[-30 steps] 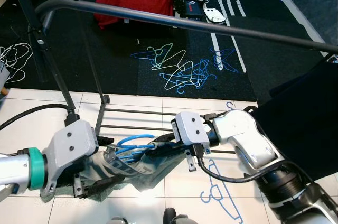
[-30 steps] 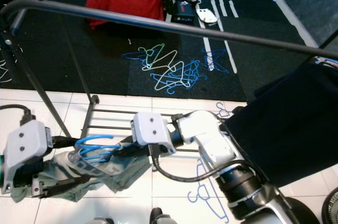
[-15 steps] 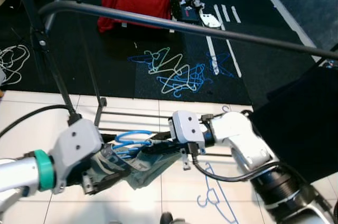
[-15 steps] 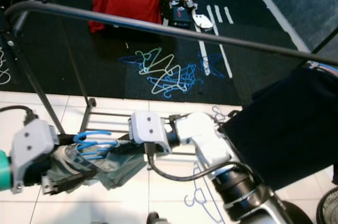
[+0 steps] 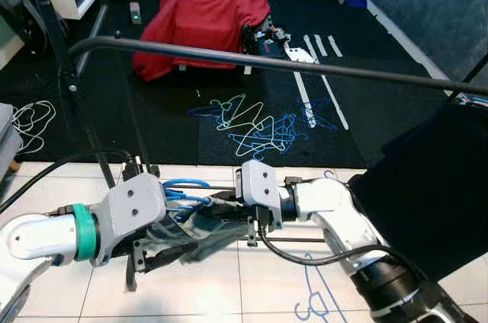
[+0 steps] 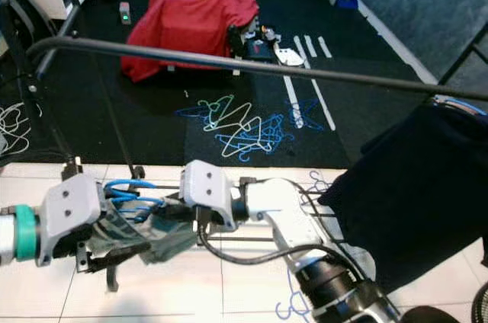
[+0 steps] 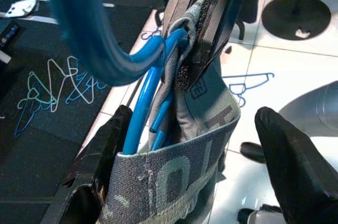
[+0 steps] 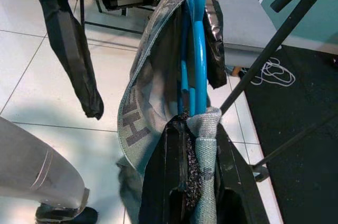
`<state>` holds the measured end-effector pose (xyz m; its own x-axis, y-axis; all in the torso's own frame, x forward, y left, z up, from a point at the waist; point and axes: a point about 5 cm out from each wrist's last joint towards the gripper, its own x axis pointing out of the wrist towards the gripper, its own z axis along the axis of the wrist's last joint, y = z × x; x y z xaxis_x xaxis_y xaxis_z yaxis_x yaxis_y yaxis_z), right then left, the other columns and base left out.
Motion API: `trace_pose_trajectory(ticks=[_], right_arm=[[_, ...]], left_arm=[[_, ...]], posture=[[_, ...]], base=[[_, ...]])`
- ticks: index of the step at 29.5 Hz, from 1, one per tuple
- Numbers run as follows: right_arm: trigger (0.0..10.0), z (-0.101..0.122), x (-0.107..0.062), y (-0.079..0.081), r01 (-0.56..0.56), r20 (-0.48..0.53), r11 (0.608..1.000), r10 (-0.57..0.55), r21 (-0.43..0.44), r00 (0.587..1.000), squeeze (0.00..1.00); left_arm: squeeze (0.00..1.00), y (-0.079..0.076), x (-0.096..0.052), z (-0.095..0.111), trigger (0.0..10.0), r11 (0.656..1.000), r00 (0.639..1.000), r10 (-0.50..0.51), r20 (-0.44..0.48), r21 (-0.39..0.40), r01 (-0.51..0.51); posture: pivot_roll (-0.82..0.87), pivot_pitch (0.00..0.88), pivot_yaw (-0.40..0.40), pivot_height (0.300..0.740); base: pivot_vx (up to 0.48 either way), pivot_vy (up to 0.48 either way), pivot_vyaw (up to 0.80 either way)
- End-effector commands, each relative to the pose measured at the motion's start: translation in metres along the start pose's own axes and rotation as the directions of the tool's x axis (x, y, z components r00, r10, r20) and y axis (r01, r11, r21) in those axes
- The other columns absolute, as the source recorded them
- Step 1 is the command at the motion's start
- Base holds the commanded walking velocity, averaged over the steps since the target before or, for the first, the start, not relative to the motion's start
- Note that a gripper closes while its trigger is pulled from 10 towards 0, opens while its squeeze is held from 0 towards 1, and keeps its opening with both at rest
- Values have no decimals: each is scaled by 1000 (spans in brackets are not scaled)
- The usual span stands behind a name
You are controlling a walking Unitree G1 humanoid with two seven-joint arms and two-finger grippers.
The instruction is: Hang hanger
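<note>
A: Which step is this?

B: As I judge it, the carrying stage, before the hang. The blue hanger (image 5: 185,190), with a grey garment (image 5: 191,225) draped on it, is held low between the two arms, above the tiled floor (image 5: 69,167) and well below the black rail (image 5: 305,65) of the clothes rack.

A: Who has hold of it?

B: The right gripper (image 8: 196,129) has its fingers closed on the grey cloth and the blue wire together. The left gripper (image 7: 185,145) has its fingers spread apart either side of the garment's band, beside it rather than pinching it.

A: And next?

B: Probably lifting the hanger up so its hook clears the rail, then lowering it on. The dark garment (image 5: 427,186) already hanging at the right leaves free rail to the left.

A: Any writing?

B: Pale block letters run along the garment's band (image 7: 174,174), but folds cut them; I can't read a word.
</note>
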<state>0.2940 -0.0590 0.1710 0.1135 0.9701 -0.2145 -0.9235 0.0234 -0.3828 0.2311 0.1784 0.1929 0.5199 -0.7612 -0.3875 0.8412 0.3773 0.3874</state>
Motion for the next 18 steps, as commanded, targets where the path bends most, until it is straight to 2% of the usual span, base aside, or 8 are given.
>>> trace_pose_trajectory(ticks=[1, 3, 8, 14, 15, 17, 18], right_arm=[[10000, 0, 0, 2, 15, 4, 1000, -15, -10, 1000, 0], [10000, 0, 1, 2, 29, 9, 1000, -29, -6, 1000, 0], [10000, 0, 1, 2, 33, 10, 999, -33, -6, 999, 0], [10000, -1, 4, 6, 22, 14, 1000, -22, 7, 1000, 0], [10000, -1, 5, 7, 17, 15, 1000, -17, 10, 1000, 0], [10000, -1, 5, 7, 17, 15, 1000, -17, 10, 1000, 0], [10000, -2, 7, 8, 13, 15, 1000, -13, 13, 1000, 0]], left_arm=[[0, -2, 1, -1, 10000, 999, 999, -34, 1, 7, 34], [0, -3, 1, 3, 10000, 998, 998, -58, 38, -16, 58], [0, -3, 1, 3, 10000, 998, 997, -64, 47, -21, 65], [0, 0, 3, -5, 10000, 999, 999, -35, -15, 20, 35], [0, 1, 4, -8, 2784, 999, 999, -28, -28, 32, 29], [0, 1, 4, -8, 2784, 999, 999, -28, -28, 32, 29], [0, 1, 5, -10, 0, 999, 999, -25, -30, 27, 26]], posture=[[54, 0, 32, 740], [53, 0, 31, 740], [53, 0, 31, 740], [56, 0, 24, 740], [55, 0, 24, 740], [55, 0, 24, 740], [54, 0, 20, 740]], base=[[0, 0, 0], [0, 0, 0], [0, 0, 0], [0, 0, 0], [0, 0, 0], [0, 0, 0], [0, 0, 0]])
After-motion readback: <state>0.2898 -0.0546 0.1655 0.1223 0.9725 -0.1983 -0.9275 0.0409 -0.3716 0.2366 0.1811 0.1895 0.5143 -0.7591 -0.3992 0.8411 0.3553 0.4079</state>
